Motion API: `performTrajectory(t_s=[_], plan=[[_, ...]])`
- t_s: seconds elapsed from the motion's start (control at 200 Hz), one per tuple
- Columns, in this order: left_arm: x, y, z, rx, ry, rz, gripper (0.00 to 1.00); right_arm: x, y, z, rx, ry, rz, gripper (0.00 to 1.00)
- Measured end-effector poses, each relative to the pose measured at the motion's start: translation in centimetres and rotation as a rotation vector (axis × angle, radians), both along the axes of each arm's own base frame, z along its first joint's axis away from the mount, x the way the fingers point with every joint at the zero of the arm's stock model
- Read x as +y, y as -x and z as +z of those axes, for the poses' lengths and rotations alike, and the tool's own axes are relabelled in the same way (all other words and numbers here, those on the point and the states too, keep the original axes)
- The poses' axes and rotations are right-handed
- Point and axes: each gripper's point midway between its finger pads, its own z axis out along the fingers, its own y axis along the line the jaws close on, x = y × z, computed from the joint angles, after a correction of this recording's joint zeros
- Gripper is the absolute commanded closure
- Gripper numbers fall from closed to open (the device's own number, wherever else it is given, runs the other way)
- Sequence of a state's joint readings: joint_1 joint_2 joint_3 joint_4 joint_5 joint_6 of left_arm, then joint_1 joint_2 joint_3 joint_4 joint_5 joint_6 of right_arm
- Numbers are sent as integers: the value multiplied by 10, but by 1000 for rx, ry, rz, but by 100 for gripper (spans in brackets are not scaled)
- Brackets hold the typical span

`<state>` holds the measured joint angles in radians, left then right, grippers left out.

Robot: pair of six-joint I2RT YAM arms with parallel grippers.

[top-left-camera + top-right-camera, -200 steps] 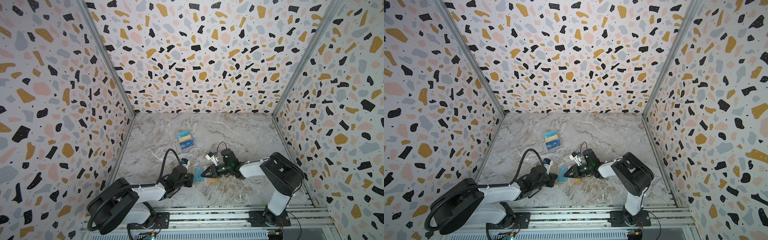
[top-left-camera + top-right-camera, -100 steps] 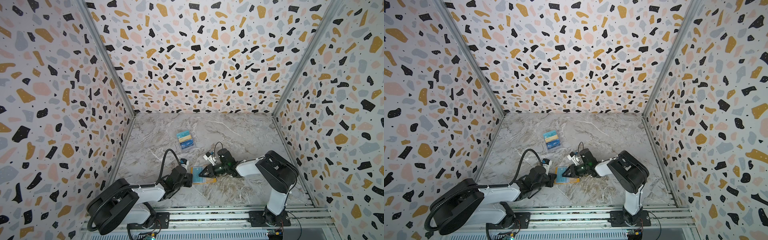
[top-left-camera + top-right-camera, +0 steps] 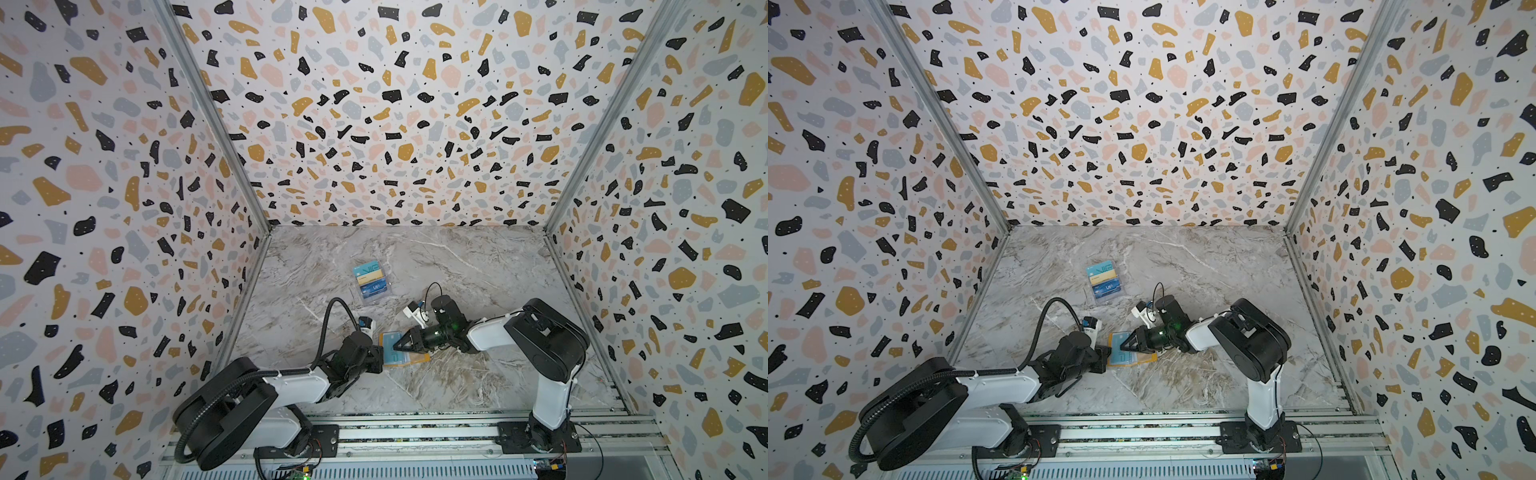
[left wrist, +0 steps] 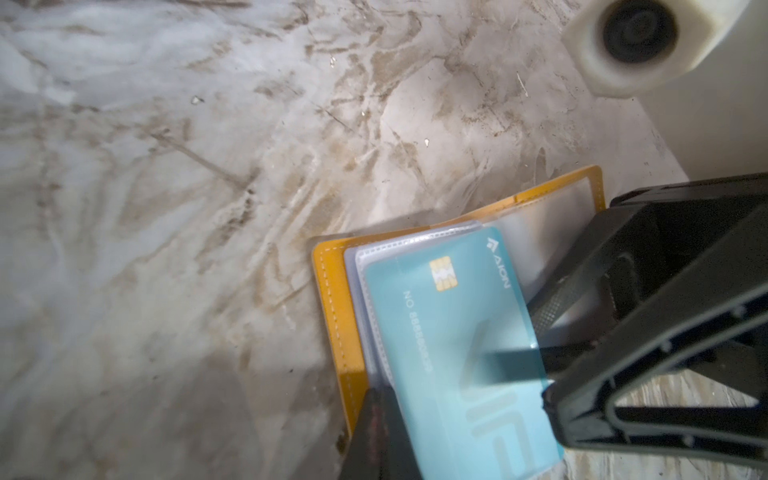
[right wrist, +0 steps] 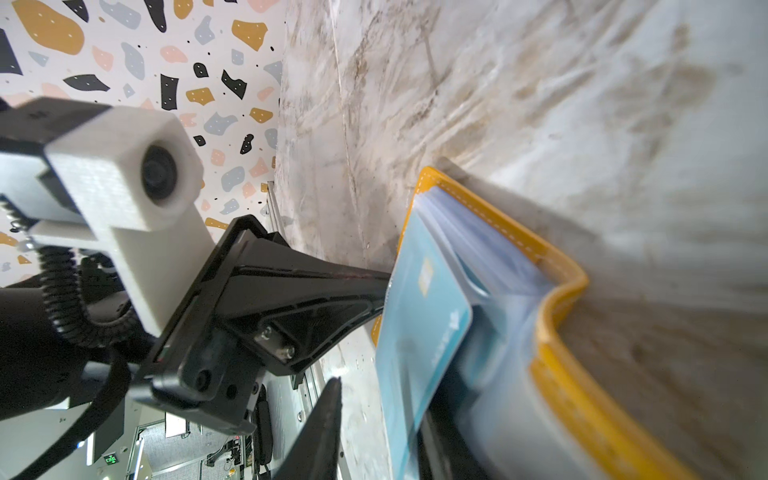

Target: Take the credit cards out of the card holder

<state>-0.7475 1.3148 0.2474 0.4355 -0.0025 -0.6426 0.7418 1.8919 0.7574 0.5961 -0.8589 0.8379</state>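
Note:
The mustard-yellow card holder point(image 3: 409, 360) point(image 3: 1148, 358) lies open on the marble near the front, and its clear sleeves show in the left wrist view. A teal credit card point(image 4: 453, 332) point(image 5: 415, 332) with a chip sticks out of a sleeve, tilted up from the holder point(image 4: 332, 299) point(image 5: 561, 374). My left gripper point(image 3: 380, 353) point(image 4: 380, 392) is shut, with its tip pressed on the holder's sleeve edge beside the card. From the right, my right gripper point(image 3: 397, 345) point(image 5: 386, 399) straddles the card's free edge with its jaws apart. One finger point(image 5: 328, 415) stands clear of the card and the other is behind it.
A clear plastic box point(image 3: 372, 282) point(image 3: 1105, 283) with teal, gold and blue cards in it sits on the marble farther back. Terrazzo-patterned walls close in the left, right and back. A metal rail point(image 3: 415, 428) with both arm bases runs along the front.
The right arm's elbow and wrist have shifted a little to the left, and its jaws have widened slightly at the teal card. The left arm has not moved.

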Motion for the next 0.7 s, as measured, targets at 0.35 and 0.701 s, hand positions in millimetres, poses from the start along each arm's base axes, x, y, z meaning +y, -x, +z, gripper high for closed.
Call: performTrajectory(t_s=[0.35,0.701], plan=[[0,0,0,0,1,4,99,-5,8,1,-22,-60,-4,71],[0,0,0,3,4,8,99,-16,18,12,-42,-108,14,74]])
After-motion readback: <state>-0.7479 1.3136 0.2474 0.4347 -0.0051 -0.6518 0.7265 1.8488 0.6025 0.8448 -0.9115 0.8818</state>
